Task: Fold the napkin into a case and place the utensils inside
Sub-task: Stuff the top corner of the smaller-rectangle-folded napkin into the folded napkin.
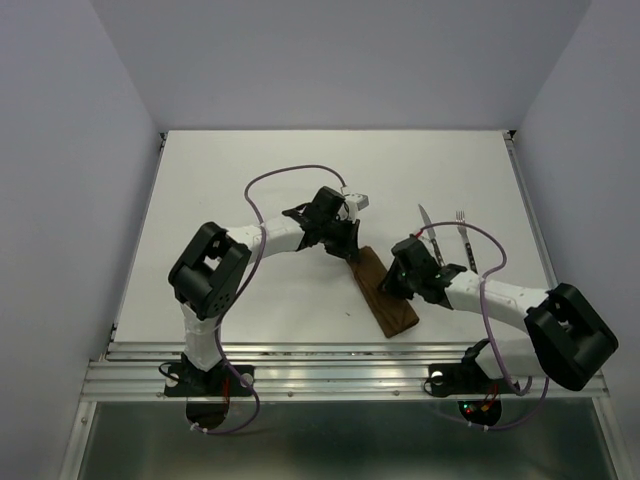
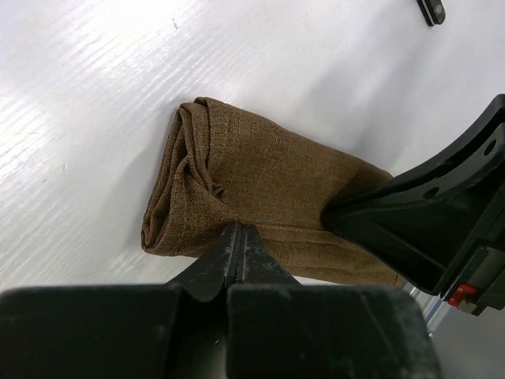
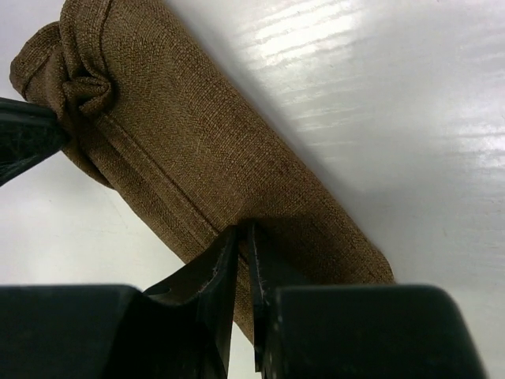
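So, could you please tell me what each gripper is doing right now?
Left gripper: closed, pinching the case.
Right gripper: closed, pinching the case too.

No text, label, brand, number or sign can be read in any view: the brown case (image 1: 385, 293) and the white surface (image 1: 250, 170) carry no legible marks.

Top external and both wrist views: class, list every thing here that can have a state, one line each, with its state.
case: folded into a narrow pouch, lying flat on the table.
knife: lying on the table, outside the case.
fork: lying beside the knife, apart from it, outside the case.
left gripper: shut, pinching the case's cloth.
right gripper: shut, pinching the case's cloth.
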Action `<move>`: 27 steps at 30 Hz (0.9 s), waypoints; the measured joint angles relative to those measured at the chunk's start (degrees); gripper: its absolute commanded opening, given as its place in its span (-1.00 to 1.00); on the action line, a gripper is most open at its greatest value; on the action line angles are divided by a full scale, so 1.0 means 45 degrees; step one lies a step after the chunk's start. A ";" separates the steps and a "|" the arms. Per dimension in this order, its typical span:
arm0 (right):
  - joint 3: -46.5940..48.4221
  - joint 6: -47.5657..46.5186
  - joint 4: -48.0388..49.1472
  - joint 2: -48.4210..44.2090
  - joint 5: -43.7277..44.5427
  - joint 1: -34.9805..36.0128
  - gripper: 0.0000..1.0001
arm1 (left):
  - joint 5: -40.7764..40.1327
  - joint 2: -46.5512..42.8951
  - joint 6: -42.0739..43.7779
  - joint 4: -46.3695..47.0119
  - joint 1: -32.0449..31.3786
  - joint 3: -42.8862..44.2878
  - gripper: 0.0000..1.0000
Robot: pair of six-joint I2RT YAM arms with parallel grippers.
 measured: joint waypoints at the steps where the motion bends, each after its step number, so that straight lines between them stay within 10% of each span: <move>1: -0.0078 0.0160 -0.0005 -0.0107 -0.0015 0.0015 -0.67 | 0.0010 0.0058 -0.0015 0.0005 -0.0063 0.0039 -1.00; 27: 0.1418 0.0714 -0.0248 0.0131 0.0850 0.0675 -0.74 | 0.0675 0.0787 -0.0107 0.0053 -0.0282 0.0894 -1.00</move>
